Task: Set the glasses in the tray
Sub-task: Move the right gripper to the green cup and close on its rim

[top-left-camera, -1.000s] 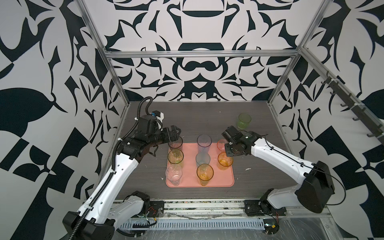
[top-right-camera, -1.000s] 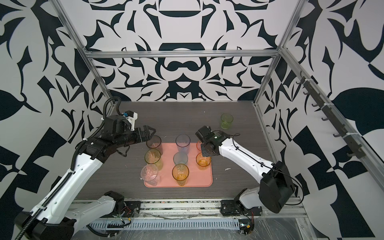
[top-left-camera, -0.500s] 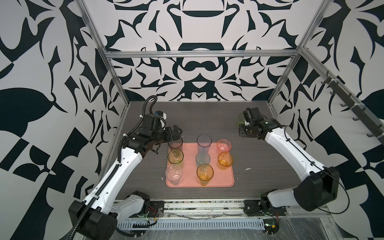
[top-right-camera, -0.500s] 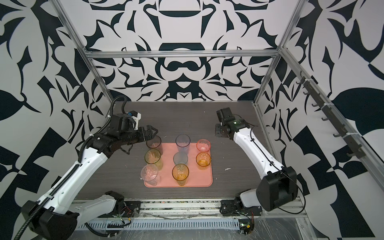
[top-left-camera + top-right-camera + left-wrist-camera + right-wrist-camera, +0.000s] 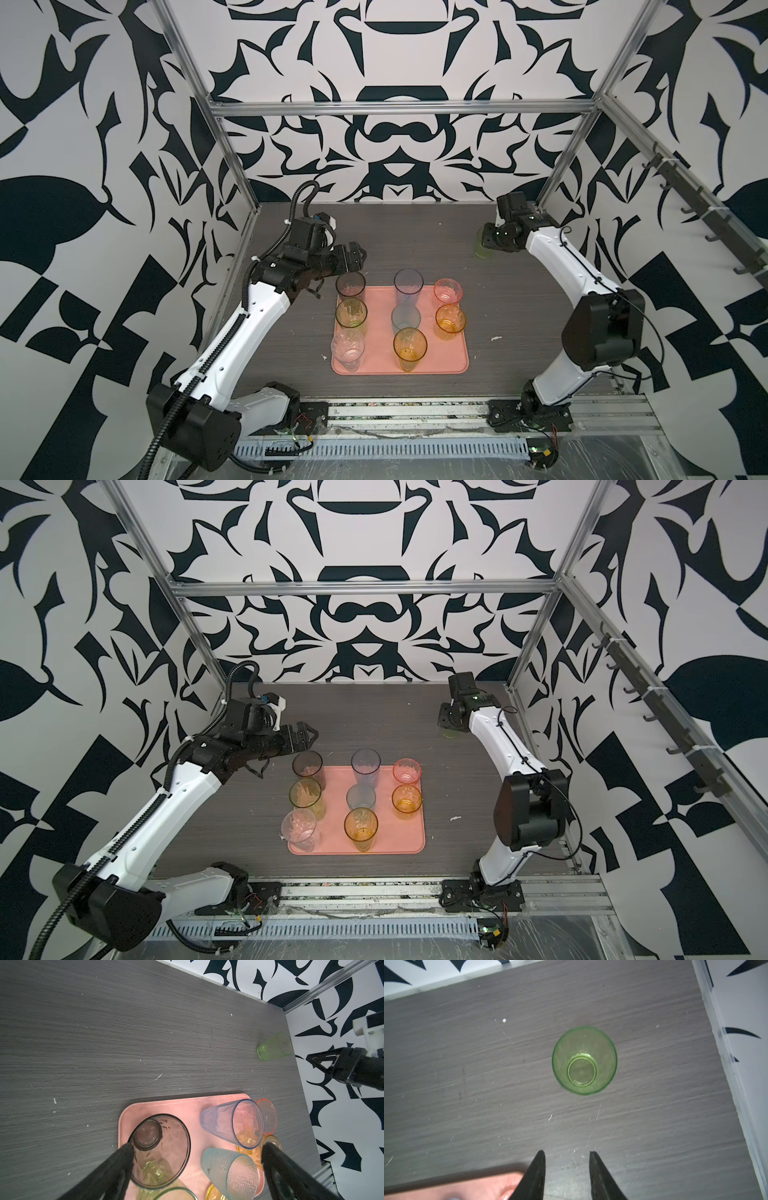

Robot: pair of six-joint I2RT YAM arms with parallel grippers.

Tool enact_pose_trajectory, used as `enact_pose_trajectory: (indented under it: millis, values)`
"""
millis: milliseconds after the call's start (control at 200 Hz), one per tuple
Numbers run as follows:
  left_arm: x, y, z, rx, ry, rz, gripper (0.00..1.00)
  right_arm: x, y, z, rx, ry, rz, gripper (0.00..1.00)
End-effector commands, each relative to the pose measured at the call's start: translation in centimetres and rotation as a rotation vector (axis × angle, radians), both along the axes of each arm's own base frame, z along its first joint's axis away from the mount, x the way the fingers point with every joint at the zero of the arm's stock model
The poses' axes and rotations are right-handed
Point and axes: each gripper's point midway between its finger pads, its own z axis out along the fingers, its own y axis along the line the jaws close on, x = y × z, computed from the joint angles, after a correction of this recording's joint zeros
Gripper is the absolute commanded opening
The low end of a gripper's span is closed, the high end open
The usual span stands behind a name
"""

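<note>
- While eight tinted see-through tumblers stand on the flat salmon-pink plastic tray, one short green see-through tumbler stands upright on the grey wood-grain counter, well apart, by the far right corner.
- Right end effector points down over it, arm stretched far, jaws partly apart, empty, probably lining up a grasp.
- Left end effector hovers wide, empty, beside the tray's smoky grey tumbler.

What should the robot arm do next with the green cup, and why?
Probably lower the right gripper over the small see-through green tumbler, widening its fingers first. That tumbler stands alone on the grey table, the only glass outside the flat salmon-pink tray, and the gripper hovers near it, empty.
</note>
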Motion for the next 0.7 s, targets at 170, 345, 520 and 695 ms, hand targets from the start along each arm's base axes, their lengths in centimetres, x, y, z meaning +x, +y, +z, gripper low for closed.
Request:
enact_pose_trajectory:
  millis: [170, 345, 520, 695]
  values:
    - [1.7, -0.4, 1.6, 0.012, -0.077, -0.006, 0.99, 3.3, -1.9, 1.0, 0.038, -0.052, -0.039, 0.44]
    - [2.4, -0.6, 1.6, 0.022, -0.081, -0.009, 0.99, 4.3, -2.8, -0.7, 0.048, -0.021, -0.058, 0.44]
    - [3.1, -1.0, 0.4, 0.034, -0.05, -0.013, 0.99, 5.0, -3.3, -1.8, 0.057, -0.005, -0.069, 0.45]
    - [3.2, -1.1, 0.1, 0.034, -0.041, -0.016, 0.99, 5.7, -4.2, -2.9, 0.034, 0.022, -0.082, 0.44]
